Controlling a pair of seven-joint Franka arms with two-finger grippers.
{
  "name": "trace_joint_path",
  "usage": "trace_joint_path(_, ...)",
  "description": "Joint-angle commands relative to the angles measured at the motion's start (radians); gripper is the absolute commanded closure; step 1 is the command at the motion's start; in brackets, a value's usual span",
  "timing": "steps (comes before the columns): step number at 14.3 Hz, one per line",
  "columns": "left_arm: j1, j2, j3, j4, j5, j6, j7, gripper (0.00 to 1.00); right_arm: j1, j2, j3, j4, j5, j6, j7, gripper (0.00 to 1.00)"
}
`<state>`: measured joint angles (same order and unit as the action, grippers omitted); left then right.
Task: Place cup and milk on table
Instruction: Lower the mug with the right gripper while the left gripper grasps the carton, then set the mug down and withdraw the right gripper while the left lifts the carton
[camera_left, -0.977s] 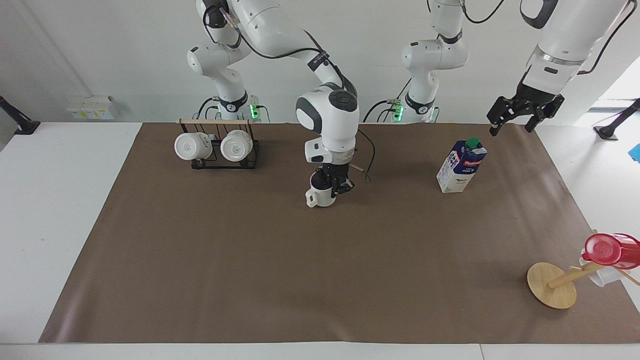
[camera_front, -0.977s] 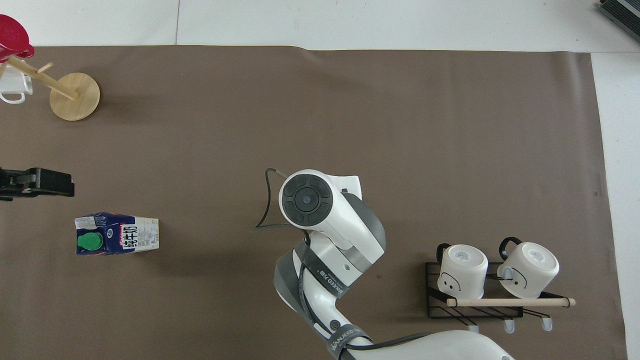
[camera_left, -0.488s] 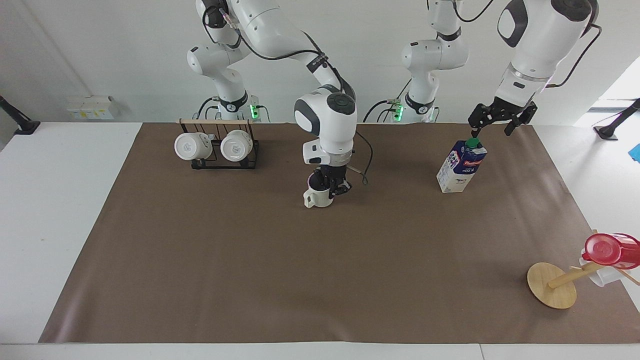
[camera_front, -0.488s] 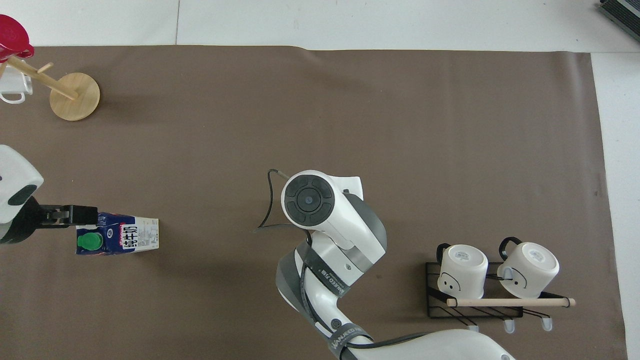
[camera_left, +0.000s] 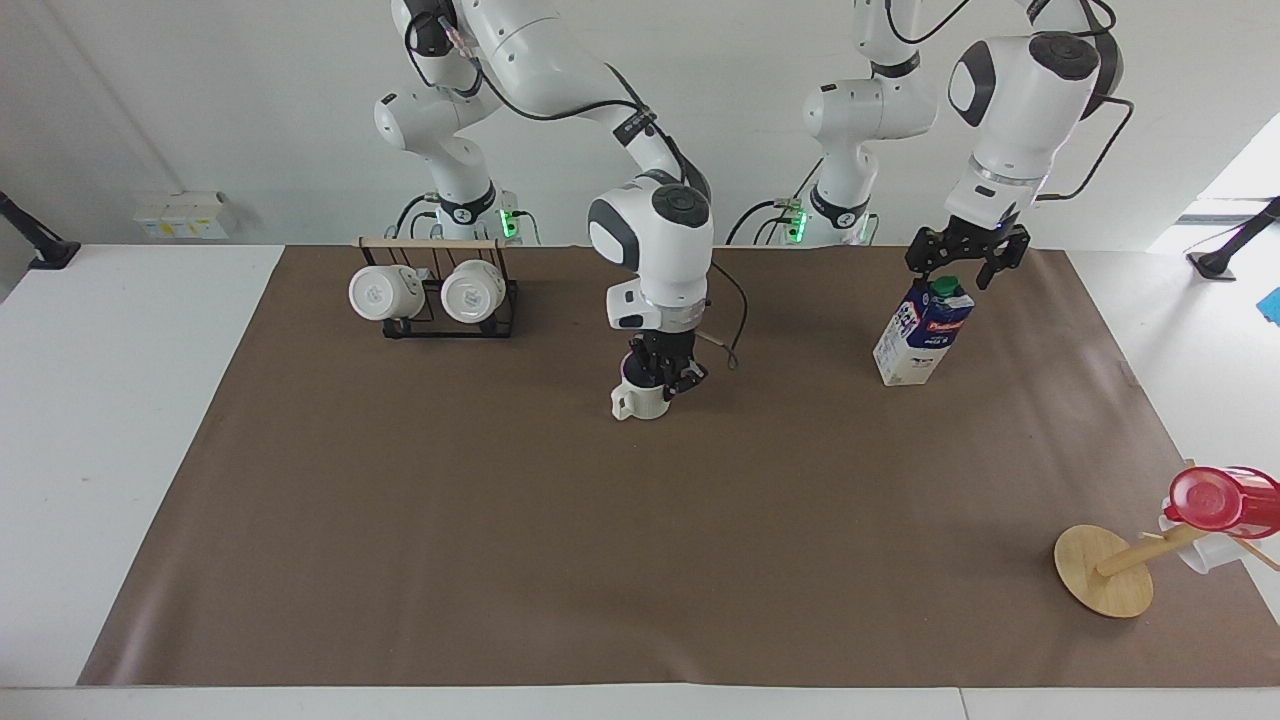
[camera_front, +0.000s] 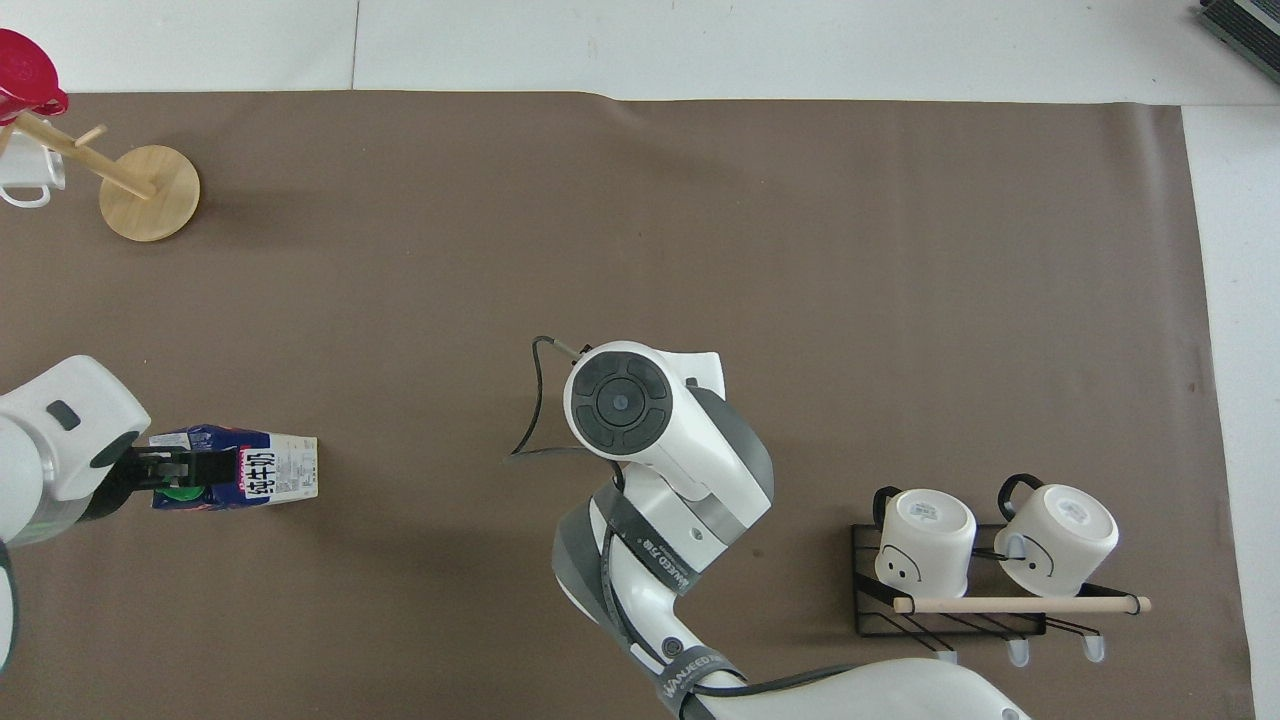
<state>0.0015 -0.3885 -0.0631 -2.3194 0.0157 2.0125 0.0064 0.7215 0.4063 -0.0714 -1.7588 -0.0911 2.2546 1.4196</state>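
The cup (camera_left: 641, 400), a cream-white mug with its handle toward the right arm's end, stands upright on the brown mat (camera_left: 500, 520) of the table, mid-table. My right gripper (camera_left: 662, 376) reaches straight down and is opening at the cup's rim. In the overhead view the right arm's hand (camera_front: 620, 405) hides the cup. The milk (camera_left: 922, 332), a blue and white carton with a green cap, stands on the mat toward the left arm's end, also in the overhead view (camera_front: 265, 470). My left gripper (camera_left: 958, 270) is open just over the carton's top, fingers on either side of the cap; it also shows in the overhead view (camera_front: 185, 468).
A black wire rack (camera_left: 440, 322) with two white mugs hung on it stands near the robots at the right arm's end. A wooden mug tree (camera_left: 1105, 572) with a red translucent cup (camera_left: 1215, 500) and a white mug (camera_left: 1195, 556) stands far from the robots at the left arm's end.
My left gripper has swung in from the table's end and come down over the milk's top. My right gripper with the cup has barely shifted.
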Motion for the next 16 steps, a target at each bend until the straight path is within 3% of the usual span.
trace_joint_path(1,-0.015,-0.036,0.012,-0.077,-0.011,0.069,0.036,0.0,-0.011,-0.009,0.005,-0.018,-0.005,0.019,-0.016,0.07)
trace_joint_path(2,-0.015,-0.035,0.012,-0.078,-0.011,0.074,0.037,0.0,-0.011,-0.007,0.005,-0.01,-0.013,0.02,-0.016,0.0)
trace_joint_path(7,-0.014,-0.03,0.014,-0.13,-0.011,0.144,0.055,0.0,-0.016,-0.053,-0.002,-0.002,-0.007,0.007,-0.094,0.0)
trace_joint_path(11,-0.014,-0.021,0.012,-0.13,-0.011,0.155,0.056,0.0,-0.053,-0.148,-0.001,-0.002,0.007,-0.087,-0.189,0.0)
trace_joint_path(13,-0.008,-0.02,0.012,-0.127,-0.011,0.155,0.061,0.17,-0.077,-0.199,-0.001,-0.002,0.007,-0.145,-0.249,0.0)
trace_joint_path(16,-0.006,-0.009,0.012,-0.12,-0.011,0.155,0.082,0.34,-0.115,-0.253,-0.001,-0.002,0.007,-0.229,-0.422,0.0)
